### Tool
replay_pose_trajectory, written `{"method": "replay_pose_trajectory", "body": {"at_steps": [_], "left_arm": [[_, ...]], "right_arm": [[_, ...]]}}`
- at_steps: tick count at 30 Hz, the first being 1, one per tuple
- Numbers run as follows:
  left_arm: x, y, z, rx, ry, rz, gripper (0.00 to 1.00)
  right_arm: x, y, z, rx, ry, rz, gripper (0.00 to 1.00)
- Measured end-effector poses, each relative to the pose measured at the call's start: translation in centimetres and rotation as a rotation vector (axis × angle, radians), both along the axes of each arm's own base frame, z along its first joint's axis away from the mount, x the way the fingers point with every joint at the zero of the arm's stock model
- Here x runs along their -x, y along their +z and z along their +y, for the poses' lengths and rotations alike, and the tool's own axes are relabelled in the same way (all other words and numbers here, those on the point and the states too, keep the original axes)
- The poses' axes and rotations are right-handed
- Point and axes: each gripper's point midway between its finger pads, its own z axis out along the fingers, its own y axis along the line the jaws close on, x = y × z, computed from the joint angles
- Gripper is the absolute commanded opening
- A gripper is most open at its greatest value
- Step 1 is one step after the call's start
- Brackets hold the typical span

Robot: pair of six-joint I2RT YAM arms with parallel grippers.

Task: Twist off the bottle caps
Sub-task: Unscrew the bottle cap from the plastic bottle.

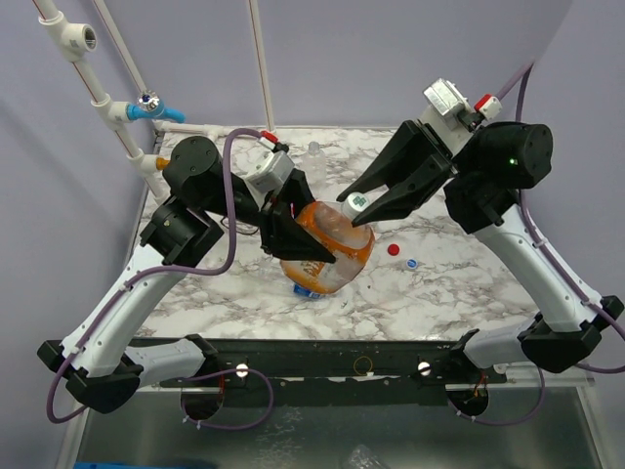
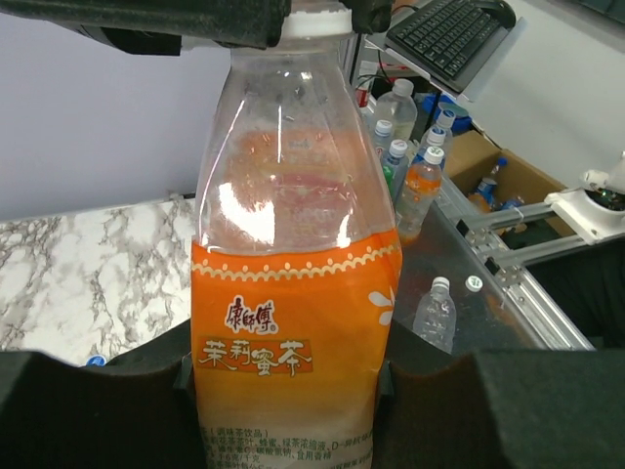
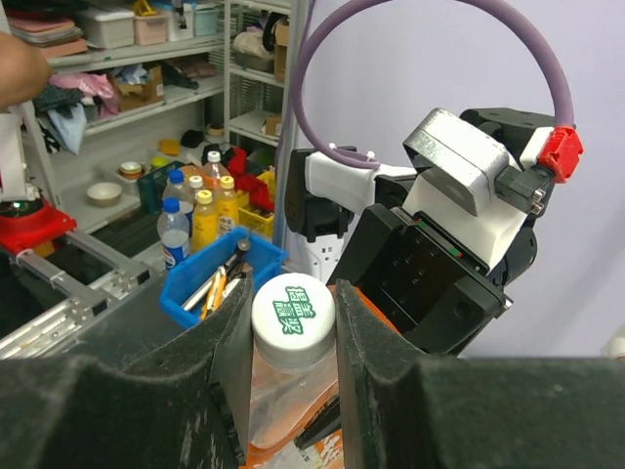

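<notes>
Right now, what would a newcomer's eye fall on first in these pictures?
The big orange bottle, clamped by the left pincer over the middle of the marble table. The right pincer grips its white cap. A red cap and a blue-and-white cap lie loose on the table to its right.

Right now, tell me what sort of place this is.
Probably a robotics lab or workshop: a marble-patterned table, cluttered storage shelves, and a keyboard near spare bottles.
</notes>
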Motion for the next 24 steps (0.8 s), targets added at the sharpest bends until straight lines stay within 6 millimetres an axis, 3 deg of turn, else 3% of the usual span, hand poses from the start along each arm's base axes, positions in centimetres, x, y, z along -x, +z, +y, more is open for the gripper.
{"method": "replay_pose_trajectory", "body": {"at_steps": [1, 3, 4, 6, 10, 15, 19, 24], "left_arm": [[0.0, 0.0, 0.0, -0.002, -0.002, 0.002, 0.01], [-0.2, -0.1, -0.1, -0.003, 0.003, 0.004, 0.00], [-0.3, -0.1, -0.1, -0.001, 0.007, 0.002, 0.00], [-0.8, 0.2, -0.1, 0.015, 0.034, -0.022, 0.00], [-2.7, 0.8, -0.4, 0.058, 0.145, -0.075, 0.01], [-7.9, 0.9, -0.9, 0.097, 0.433, -0.129, 0.01], [-12.7, 0.1, -0.4, 0.085, 0.682, -0.144, 0.00], [-16.3, -0.7, 0.5, 0.059, 0.859, -0.163, 0.00]], "right_arm": [[-0.1, -0.1, 0.0, 0.005, 0.000, 0.000, 0.28], [-0.6, 0.0, -0.1, 0.014, -0.024, -0.003, 0.76], [-0.9, 0.2, -0.1, 0.016, -0.051, 0.002, 0.89], [-1.5, 0.6, -0.1, 0.009, -0.118, 0.031, 0.99], [-4.0, 3.2, -0.6, -0.075, -0.379, 0.106, 1.00], [-7.6, 5.7, -1.8, -0.151, -0.643, 0.168, 0.98], [-11.6, 5.4, -1.6, -0.134, -0.808, 0.240, 0.76], [-17.2, 2.3, -0.1, -0.045, -0.989, 0.331, 0.73]]}}
